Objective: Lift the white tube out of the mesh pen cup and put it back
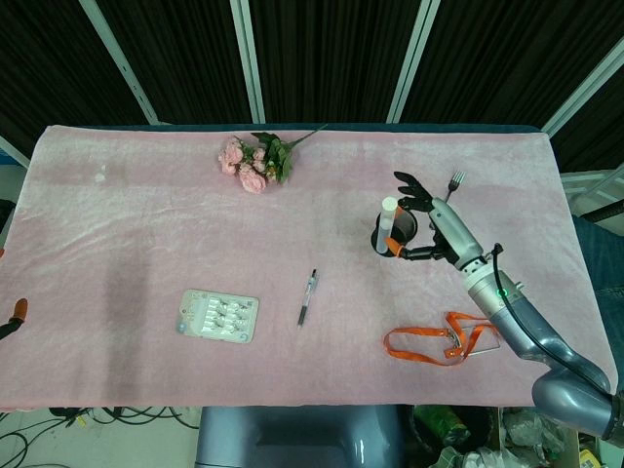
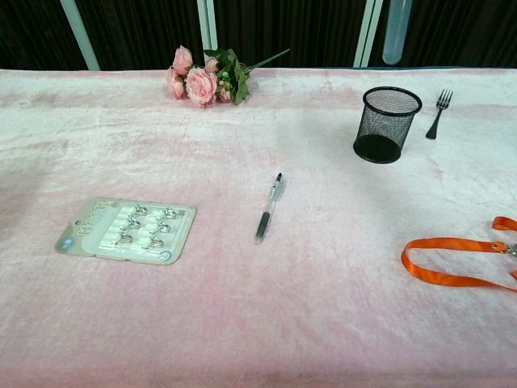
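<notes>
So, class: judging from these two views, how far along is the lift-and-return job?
Done: the white tube is out, hanging clear above the mesh pen cup in the chest view. In hand: the right hand holds it upright. Left: lowering it back in and letting go. The left hand sits idle at the table edge.

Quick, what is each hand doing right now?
Right hand: holding the white tube above the cup.
Left hand: barely visible at the edge; cannot tell.
</notes>
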`<state>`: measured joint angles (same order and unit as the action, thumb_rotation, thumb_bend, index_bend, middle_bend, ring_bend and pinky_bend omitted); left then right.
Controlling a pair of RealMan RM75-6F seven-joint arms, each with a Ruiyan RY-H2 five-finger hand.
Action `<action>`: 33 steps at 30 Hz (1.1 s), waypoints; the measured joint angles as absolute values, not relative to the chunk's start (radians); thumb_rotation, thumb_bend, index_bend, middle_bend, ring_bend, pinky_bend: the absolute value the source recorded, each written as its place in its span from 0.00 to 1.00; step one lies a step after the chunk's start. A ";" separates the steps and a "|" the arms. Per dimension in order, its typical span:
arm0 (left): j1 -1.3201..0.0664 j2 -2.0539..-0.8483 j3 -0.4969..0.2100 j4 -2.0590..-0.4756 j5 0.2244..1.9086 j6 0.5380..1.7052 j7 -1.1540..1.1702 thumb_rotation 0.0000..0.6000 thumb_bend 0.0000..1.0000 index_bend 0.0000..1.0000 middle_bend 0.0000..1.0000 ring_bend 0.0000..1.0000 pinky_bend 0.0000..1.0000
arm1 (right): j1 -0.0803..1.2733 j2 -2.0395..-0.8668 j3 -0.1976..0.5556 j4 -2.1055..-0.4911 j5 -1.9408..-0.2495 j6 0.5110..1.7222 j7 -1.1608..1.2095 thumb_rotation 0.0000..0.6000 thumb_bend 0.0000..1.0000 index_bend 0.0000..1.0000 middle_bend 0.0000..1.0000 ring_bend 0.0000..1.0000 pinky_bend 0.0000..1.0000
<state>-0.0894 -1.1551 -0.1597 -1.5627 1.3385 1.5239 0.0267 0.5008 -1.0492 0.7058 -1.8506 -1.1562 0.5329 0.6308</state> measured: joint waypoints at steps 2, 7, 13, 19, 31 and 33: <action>-0.089 -1.155 -0.159 -1.563 1.340 1.524 0.028 1.00 0.34 0.13 0.10 0.00 0.00 | 0.481 -1.051 0.743 -1.862 -1.191 0.531 0.823 1.00 0.33 0.64 0.02 0.09 0.19; -0.090 -1.156 -0.159 -1.564 1.339 1.523 0.029 1.00 0.34 0.13 0.10 0.00 0.00 | 0.441 -1.050 0.791 -1.852 -1.369 0.578 1.346 1.00 0.33 0.64 0.02 0.09 0.19; -0.091 -1.157 -0.158 -1.564 1.339 1.518 0.031 1.00 0.34 0.13 0.10 0.00 0.00 | 0.437 -1.029 0.758 -1.780 -1.691 0.689 1.826 1.00 0.33 0.63 0.02 0.09 0.19; -0.091 -1.156 -0.158 -1.565 1.337 1.517 0.029 1.00 0.34 0.13 0.10 0.00 0.00 | 0.468 -1.006 0.684 -1.727 -1.839 0.693 1.925 1.00 0.33 0.64 0.02 0.09 0.19; -0.090 -1.154 -0.158 -1.567 1.335 1.516 0.027 1.00 0.34 0.13 0.10 0.00 0.00 | 0.502 -1.025 0.598 -1.697 -1.662 0.607 0.978 1.00 0.33 0.64 0.02 0.09 0.19; -0.090 -1.153 -0.159 -1.567 1.334 1.514 0.025 1.00 0.34 0.13 0.10 0.00 0.00 | 0.509 -1.029 0.582 -1.699 -1.602 0.599 0.770 1.00 0.33 0.64 0.02 0.09 0.19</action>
<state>-0.0898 -1.1529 -0.1586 -1.5672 1.3339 1.5142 0.0246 0.5089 -1.0293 0.5820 -1.6991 -1.6025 0.5989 0.7698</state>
